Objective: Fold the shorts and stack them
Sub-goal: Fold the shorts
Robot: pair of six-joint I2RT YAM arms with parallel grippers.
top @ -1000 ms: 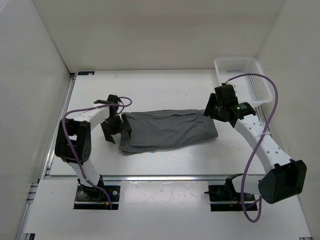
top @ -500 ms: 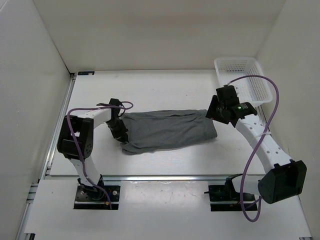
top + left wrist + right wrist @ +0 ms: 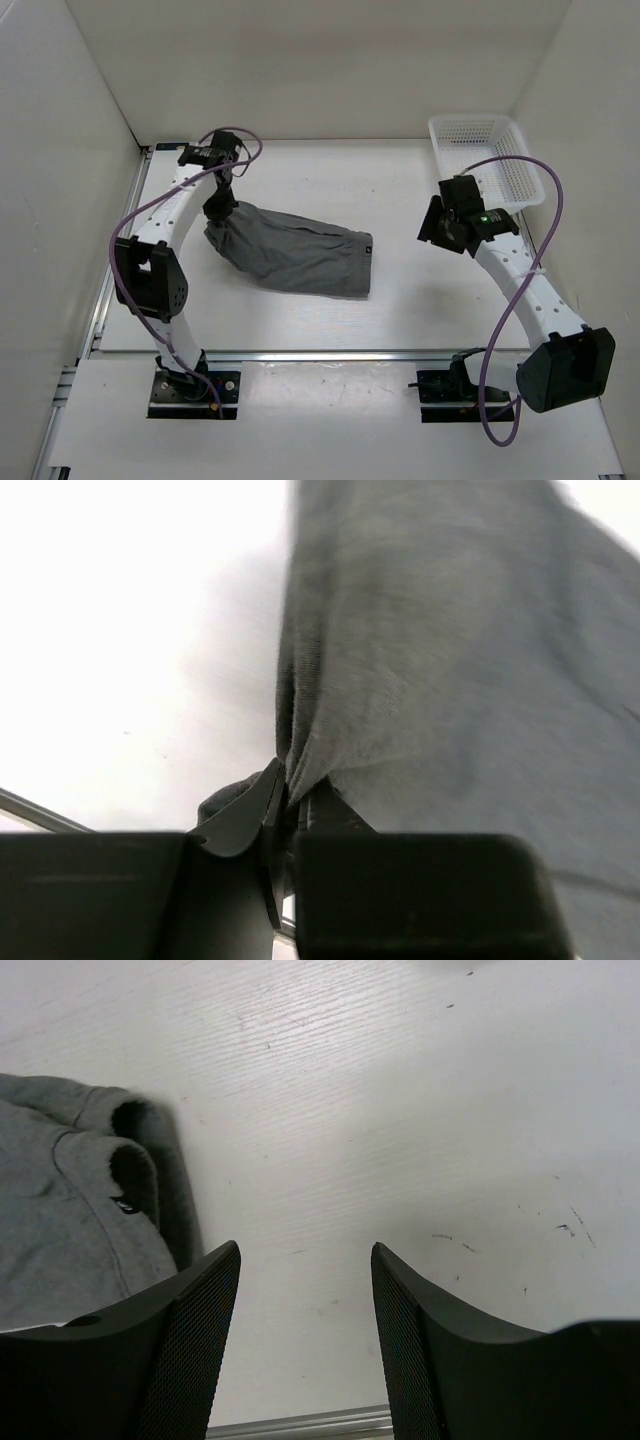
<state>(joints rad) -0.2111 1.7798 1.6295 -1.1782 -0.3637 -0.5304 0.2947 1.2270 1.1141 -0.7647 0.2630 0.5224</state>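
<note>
Table (image 3: 400, 300) carries the shorts (image 3: 295, 252) left of centre, lying as a long grey band that slants from the far left down toward the middle. They look doubled lengthwise, though the overhead view does not show the layers clearly enough to be sure. The white mesh basket (image 3: 468, 121) stands at the far right corner, well apart from the cloth. The left gripper (image 3: 217, 207) is pinched tight on the bunched far-left end of the fabric, lifting it well off the table. The right gripper (image 3: 432, 222) hangs with its fingers spread and holding nothing, near the free end but not touching it. By my reading, at most one fold is made; a crosswise fold, smoothing and stacking remain.
</note>
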